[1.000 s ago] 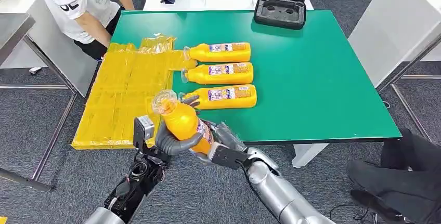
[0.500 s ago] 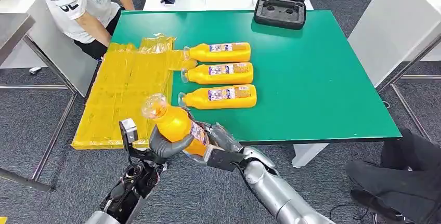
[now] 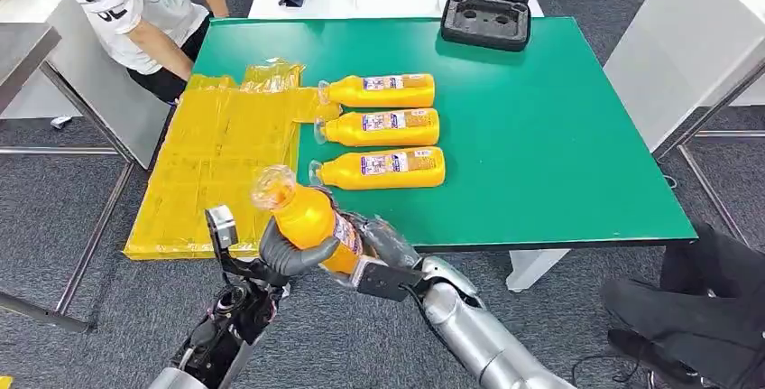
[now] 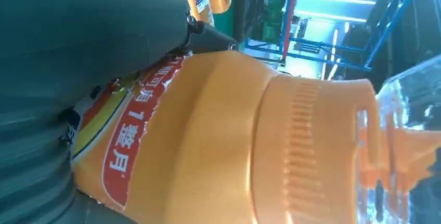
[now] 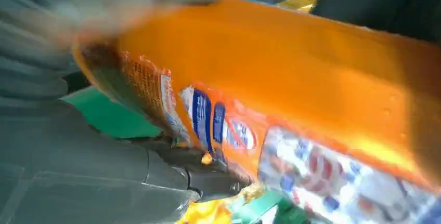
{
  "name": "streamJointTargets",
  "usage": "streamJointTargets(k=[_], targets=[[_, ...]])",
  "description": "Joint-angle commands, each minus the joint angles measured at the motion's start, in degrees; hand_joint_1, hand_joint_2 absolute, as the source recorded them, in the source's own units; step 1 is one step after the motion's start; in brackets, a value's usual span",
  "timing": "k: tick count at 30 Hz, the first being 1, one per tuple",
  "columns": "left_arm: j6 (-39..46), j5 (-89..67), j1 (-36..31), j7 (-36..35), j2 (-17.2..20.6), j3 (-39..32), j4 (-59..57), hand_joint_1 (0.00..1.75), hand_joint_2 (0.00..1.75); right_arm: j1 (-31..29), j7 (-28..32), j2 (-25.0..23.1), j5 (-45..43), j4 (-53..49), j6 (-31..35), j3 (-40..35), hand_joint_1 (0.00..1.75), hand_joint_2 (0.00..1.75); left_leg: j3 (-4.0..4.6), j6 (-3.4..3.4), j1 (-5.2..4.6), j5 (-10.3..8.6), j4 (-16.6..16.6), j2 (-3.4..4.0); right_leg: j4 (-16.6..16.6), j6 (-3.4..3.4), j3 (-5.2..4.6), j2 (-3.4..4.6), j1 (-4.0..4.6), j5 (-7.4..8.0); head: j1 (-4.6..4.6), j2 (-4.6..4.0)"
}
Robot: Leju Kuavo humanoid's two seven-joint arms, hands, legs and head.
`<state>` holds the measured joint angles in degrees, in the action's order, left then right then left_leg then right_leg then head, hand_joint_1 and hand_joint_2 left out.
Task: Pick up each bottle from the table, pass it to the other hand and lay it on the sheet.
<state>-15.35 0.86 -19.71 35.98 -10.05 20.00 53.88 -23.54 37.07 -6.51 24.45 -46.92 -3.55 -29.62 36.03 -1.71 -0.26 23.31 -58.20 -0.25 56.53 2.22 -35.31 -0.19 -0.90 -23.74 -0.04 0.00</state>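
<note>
Left hand clamps one orange bottle (image 3: 307,217): left hand (image 3: 287,254) wraps its middle, right hand (image 3: 374,249) letting go, mostly hidden behind its base. Right wrist view blurred.

left hand (image 3: 293,249) gripping orange bottle (image 3: 307,216), right hand letting go, yellow sheet (image 3: 216,163) beside

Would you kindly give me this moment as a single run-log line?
phase: handover | held bottle: gripped by left hand, right hand letting go | on table: three bottles | yellow sheet: no bottle

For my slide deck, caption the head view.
The left hand grips an orange bottle as the right hand lets go, mid-handover beside the yellow sheet.
</note>
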Motion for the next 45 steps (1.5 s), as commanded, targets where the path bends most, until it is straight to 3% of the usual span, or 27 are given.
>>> streamJointTargets(k=[1, 24, 30, 35, 45], targets=[[2.29, -0.42, -2.49, -1.87, -0.69, 1.24, -1.42, 1.75, 1.75, 2.04, -2.02, 1.2, -0.12, -3.02, 0.6, 1.07, 0.0, 0.0, -0.08, 0.05, -0.01, 0.02, 0.02, -0.14, -0.01, -0.04, 0.13, -0.14, -0.02, -0.07, 0.02, 0.0], [13.78, -4.72, -3.21, -0.4, 1.1, -0.7, -0.33, 1.75, 1.75, 5.7, -1.57, 3.43, -3.33, -10.74, 0.8, 3.71, 0.0, 0.0, -0.23, 0.12, 0.08, 0.11, -0.01, -0.01, -0.03, -0.11, 0.28, -0.02, 0.08, -0.1, 0.0, 0.0], [30.66, -14.4, -7.2, -0.8, 5.38, -5.08, 1.68, 1.75, 1.75, 5.54, -0.8, 3.73, -5.42, -14.07, 0.55, 5.16, 0.0, 0.0, -0.19, 0.13, 0.08, 0.12, -0.05, 0.07, 0.03, -0.12, 0.2, 0.06, 0.08, -0.08, 0.0, 0.0], [34.2, -18.44, -10.94, -2.03, 7.63, -8.94, 0.79, 1.75, 1.75, 7.9, -0.69, 5.09, -8.58, -19.76, -1.04, 7.12, 0.0, 0.0, -0.08, 0.12, 0.09, 0.05, -0.05, 0.0, 0.05, -0.11, 0.11, -0.01, 0.1, -0.06, -0.02, 0.0], [35.34, -27.84, -19.73, -6.16, 12.59, -10.88, -2.06, 1.75, 1.75, 8.05, -0.59, 4.83, -9.22, -20.04, -1.26, 8.07, 0.0, 0.0, -0.04, 0.11, 0.13, 0.0, -0.07, -0.02, 0.07, -0.09, 0.08, -0.02, 0.13, -0.04, 0.02, 0.0]])
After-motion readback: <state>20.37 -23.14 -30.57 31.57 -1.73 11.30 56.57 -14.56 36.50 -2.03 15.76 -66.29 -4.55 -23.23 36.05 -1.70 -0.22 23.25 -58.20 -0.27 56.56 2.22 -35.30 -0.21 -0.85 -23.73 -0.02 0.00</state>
